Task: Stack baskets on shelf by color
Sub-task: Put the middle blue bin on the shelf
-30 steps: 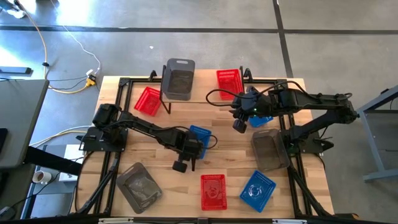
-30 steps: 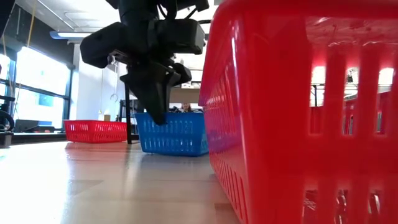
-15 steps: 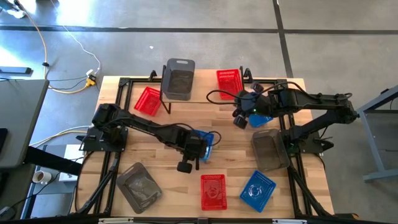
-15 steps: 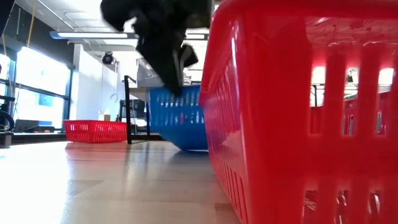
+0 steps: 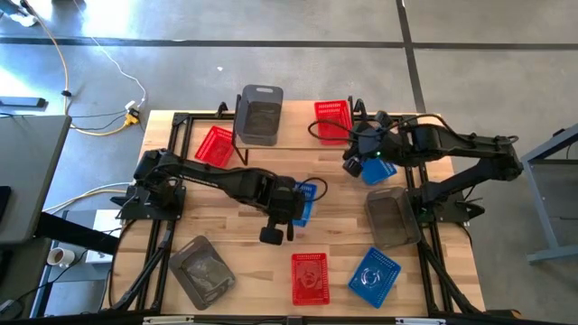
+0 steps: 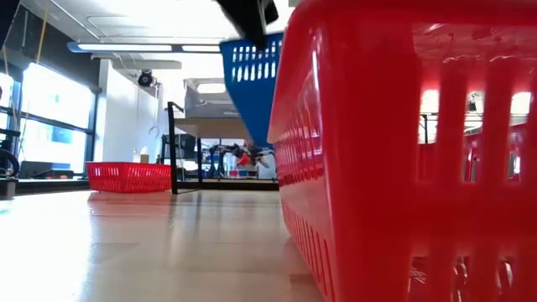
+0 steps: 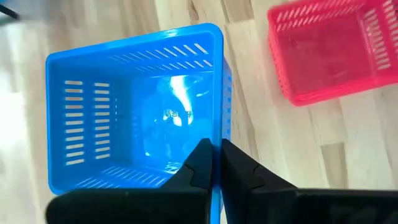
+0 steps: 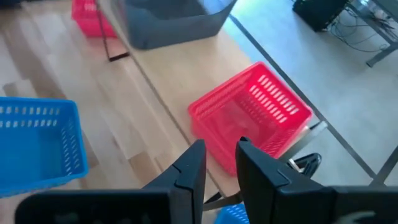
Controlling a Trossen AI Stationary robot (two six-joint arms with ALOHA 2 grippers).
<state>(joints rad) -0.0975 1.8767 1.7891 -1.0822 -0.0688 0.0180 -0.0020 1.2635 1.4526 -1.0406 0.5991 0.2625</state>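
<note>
**Carrying the blue basket level to the shelf**

High view: the left gripper point(image 5: 291, 209) is near the middle of the table, holding a blue basket point(image 5: 303, 200) by its rim. The shelf point(image 5: 289, 138) runs along the far edge, with a grey basket point(image 5: 259, 114) at its left end and a red basket point(image 5: 333, 118) toward its right. The right gripper point(image 5: 358, 161) hovers near that red basket, above another blue one point(image 5: 377, 171). A good carry would probably keep the load clear of the right arm and aim for a bare stretch of plank.

Low view: the held blue basket point(image 6: 248, 75) hangs well above the tabletop, tilted, beside a large red basket point(image 6: 403, 151) close to the lens. Levelling it before release looks wise.

Left wrist view: the fingers point(image 7: 200, 163) pinch one wall of the blue basket point(image 7: 134, 112); a one-wall grip may let it swing, so slow travel seems sensible.

Right wrist view: the right gripper point(image 8: 219, 158) has its fingers narrowly parted with nothing between them, above the red basket point(image 8: 252, 118) on the shelf.
</note>
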